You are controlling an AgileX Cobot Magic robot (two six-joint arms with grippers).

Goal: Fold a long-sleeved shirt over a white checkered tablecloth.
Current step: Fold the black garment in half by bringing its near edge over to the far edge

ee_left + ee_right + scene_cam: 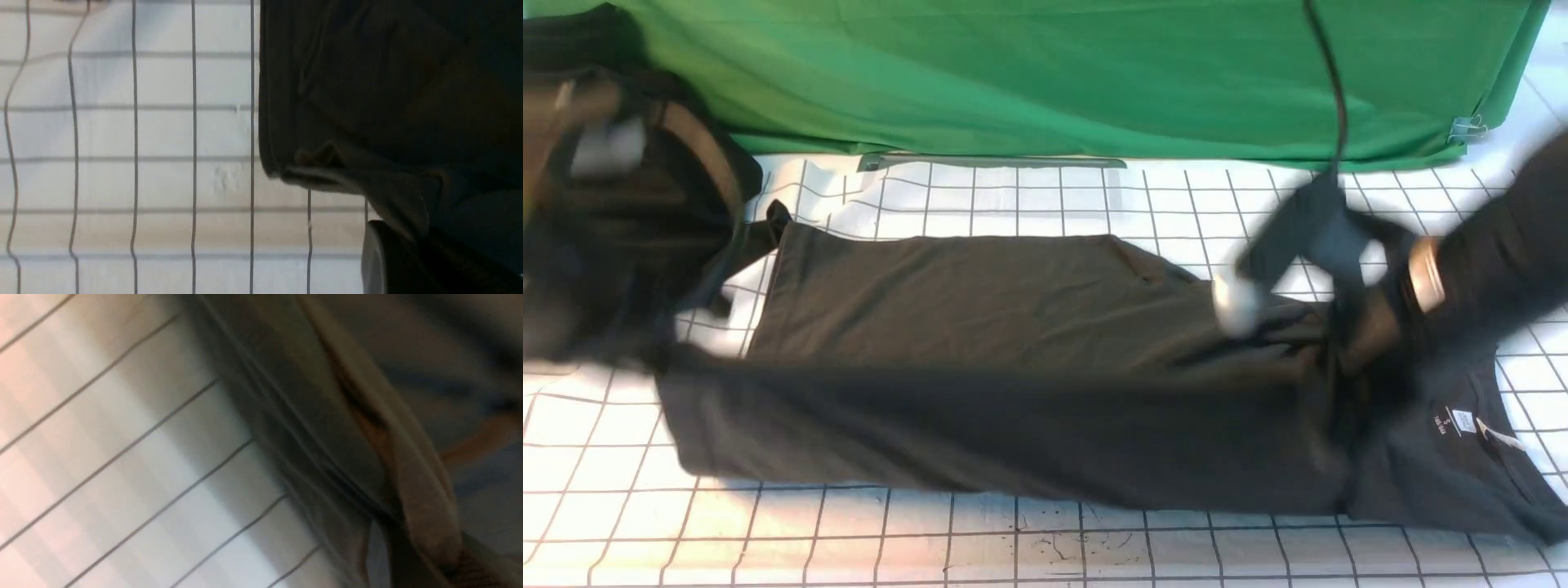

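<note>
Nearest cam: white checkered tablecloth, bare strip w/ dark specks. On it, long-sleeved shirt lay across the middle, folded lengthwise, neck label at R end. left gripper fingers were pinched on shirt's L edge, held off the cloth. right gripper, blurred, was clamped on bunched fabric nr collar end. Green cloth at back.

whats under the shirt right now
The tablecloth lies under the shirt; its grid shows beyond the shirt's near and far edges. Whatever is beneath the shirt's middle is covered and cannot be seen.
</note>
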